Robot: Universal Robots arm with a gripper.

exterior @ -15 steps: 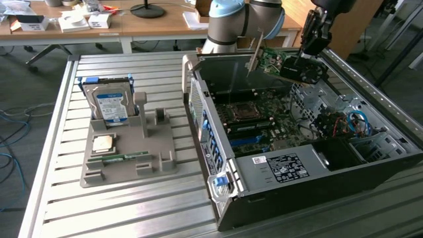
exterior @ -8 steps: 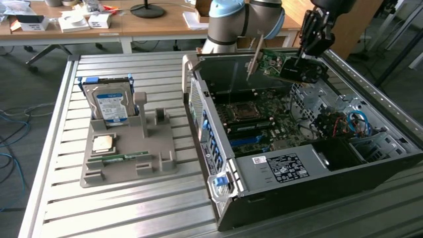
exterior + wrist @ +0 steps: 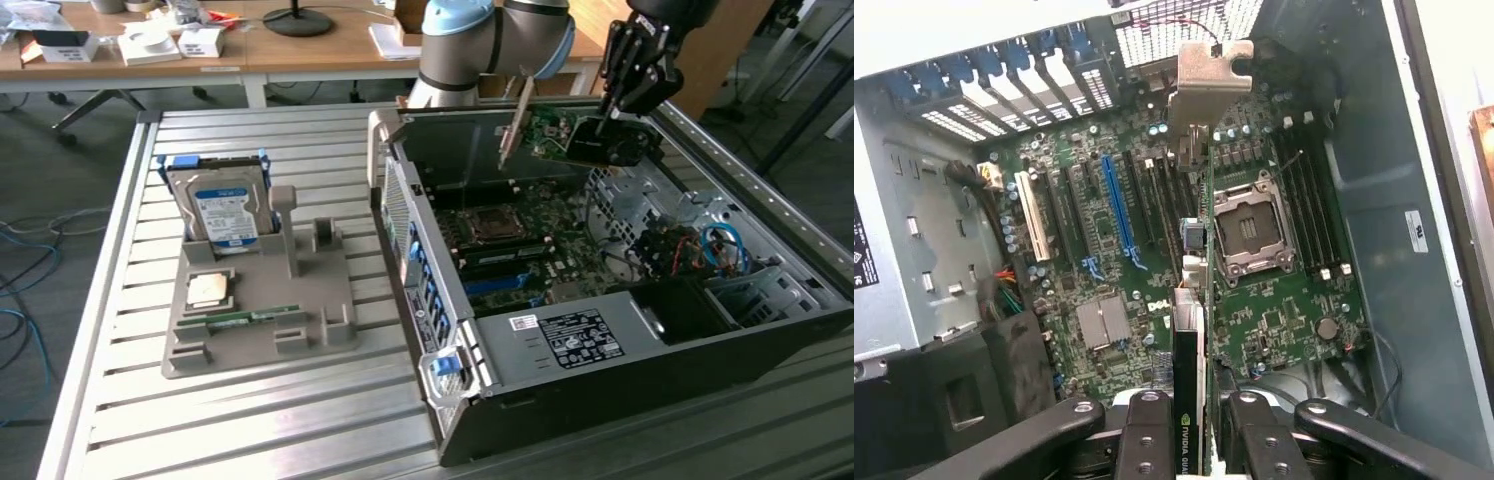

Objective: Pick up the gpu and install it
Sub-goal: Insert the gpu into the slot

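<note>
Fixture tray [image 3: 320, 300]: grey, on the slatted table [image 3: 120, 420], at the exterior view's left, well apart from your gripper.
Hard drive [image 3: 224, 208]: upright in the tray's far holder, blue-white label facing the camera.
Processor chip [image 3: 208, 290]: flat in the tray, near side of the drive.
Memory stick [image 3: 240, 318]: flat in the tray, just beside the chip.
Computer case [image 3: 561, 350]: side panel off, lying open-side up, right of the tray in the exterior view.
Motherboard [image 3: 521, 250]: bare on the case floor; you see its long blue slot [image 3: 1117, 200] and processor socket [image 3: 1252, 230] from the wrist.
Gpu [image 3: 567, 135]: off the tray, in the air above the far end of the case, tilted, clear of the motherboard.
Bracket [image 3: 1209, 75]: silvery, at the card's far end from your fingers, towards the case's rear slot covers.
Gripper [image 3: 621, 110]: clenched on the gpu, fingers [image 3: 1144, 430] pinching its two faces at one end.
Key relation: the card [image 3: 1189, 330] runs lengthwise straight out from between your fingers, seen edge-on, its long axis roughly parallel to the blue slot but lying beside that slot rather than over it, as far as you can judge.
</note>
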